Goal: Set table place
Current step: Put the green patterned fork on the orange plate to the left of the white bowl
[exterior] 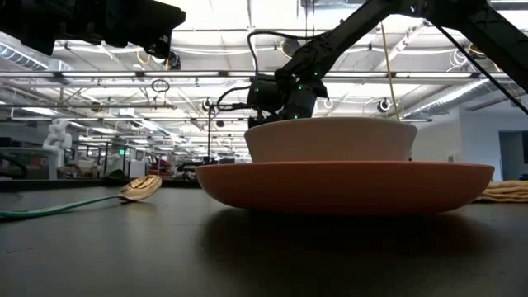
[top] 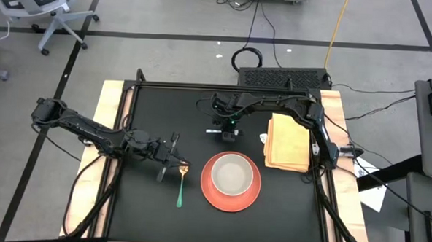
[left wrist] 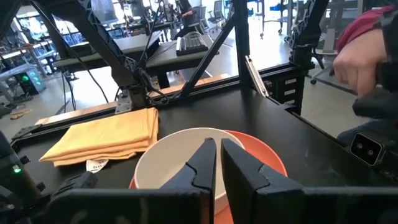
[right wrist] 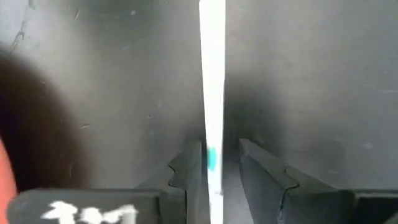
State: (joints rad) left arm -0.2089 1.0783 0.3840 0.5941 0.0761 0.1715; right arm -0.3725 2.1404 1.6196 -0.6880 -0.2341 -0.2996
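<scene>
The table [top: 160,221] carries an orange plate [top: 230,200] with a white bowl [top: 232,173] on it, near the front middle. A green-handled spoon [top: 181,186] lies left of the plate, its long axis running front to back, bowl end toward the back.

The left gripper [top: 172,157] hovers just by the spoon's bowl end, jaws nearly together and empty.

The right gripper [right wrist: 219,163], behind the plate, has narrowly parted jaws straddling a thin white strip [right wrist: 212,74]. A folded yellow napkin [top: 288,142] lies right of the plate.
</scene>
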